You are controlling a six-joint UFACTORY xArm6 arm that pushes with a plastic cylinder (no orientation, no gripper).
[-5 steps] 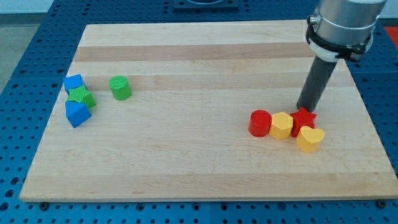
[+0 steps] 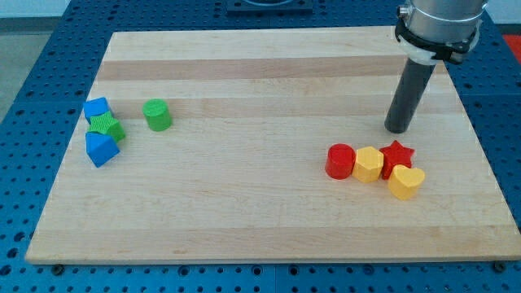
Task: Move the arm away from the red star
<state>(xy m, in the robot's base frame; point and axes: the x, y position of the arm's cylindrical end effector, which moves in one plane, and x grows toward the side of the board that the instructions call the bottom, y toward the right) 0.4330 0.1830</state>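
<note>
The red star (image 2: 398,155) lies at the view's right, touching a yellow hexagon block (image 2: 368,164) on its left and a yellow heart block (image 2: 406,181) below it. A red cylinder (image 2: 340,160) sits left of the yellow hexagon. My tip (image 2: 396,129) stands on the board just above the red star, with a small gap between them.
At the view's left sit a green cylinder (image 2: 157,115), a blue block (image 2: 96,109), a green star-like block (image 2: 107,127) and a second blue block (image 2: 101,149), the last three packed together. The wooden board (image 2: 260,89) lies on a blue perforated table.
My tip has moved toward the view's top, from touching the red star's upper edge to a little apart from it. The blocks have not moved.
</note>
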